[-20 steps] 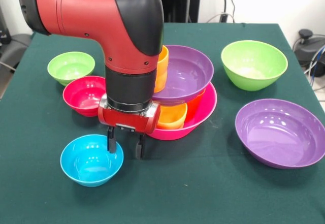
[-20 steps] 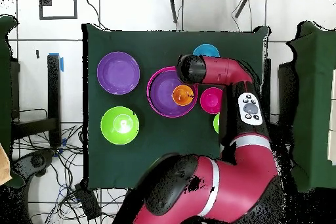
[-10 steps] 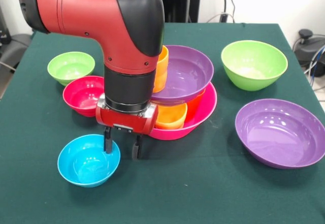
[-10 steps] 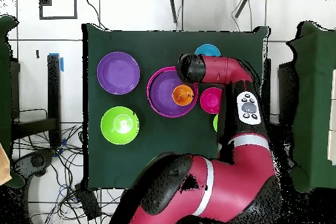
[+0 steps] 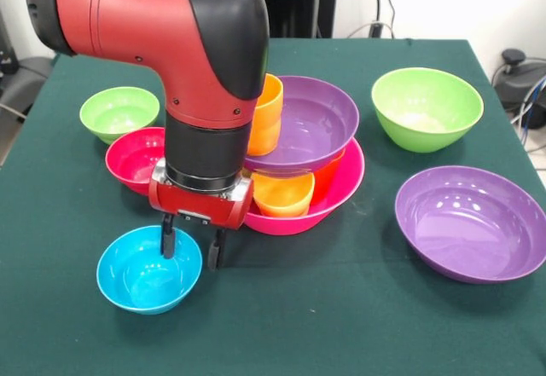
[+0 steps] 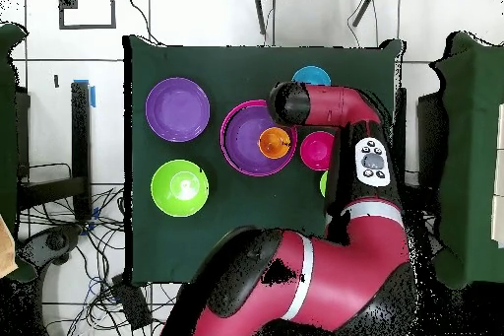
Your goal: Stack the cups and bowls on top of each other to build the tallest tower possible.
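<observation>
In the front view my gripper [image 5: 190, 245] stands open, low at the blue bowl [image 5: 141, 274]. Its jaws straddle the bowl's right rim, one finger [image 5: 168, 240] inside and the other outside. Just behind is the tower: a hot-pink bowl [image 5: 345, 190] holds a yellow-orange cup [image 5: 283, 195] and a red-orange cup [image 5: 328, 174]. A purple bowl [image 5: 311, 124] rests tilted on these, with an orange cup [image 5: 266, 113] in it. From overhead the arm hides the gripper; only part of the blue bowl [image 6: 313, 75] shows beside the tower [image 6: 246, 137].
A red bowl [image 5: 132, 159] and a small light-green bowl [image 5: 119, 112] sit left of the arm. A medium light-green bowl [image 5: 426, 107] and a second purple bowl [image 5: 471, 222] lie to the right. The arm's wide elbow [image 5: 196, 43] hangs over the tower's left side.
The gripper has moved slightly left, and its jaws still straddle the blue bowl's rim. The blue bowl shifted a little left. The gripper stayed open.
</observation>
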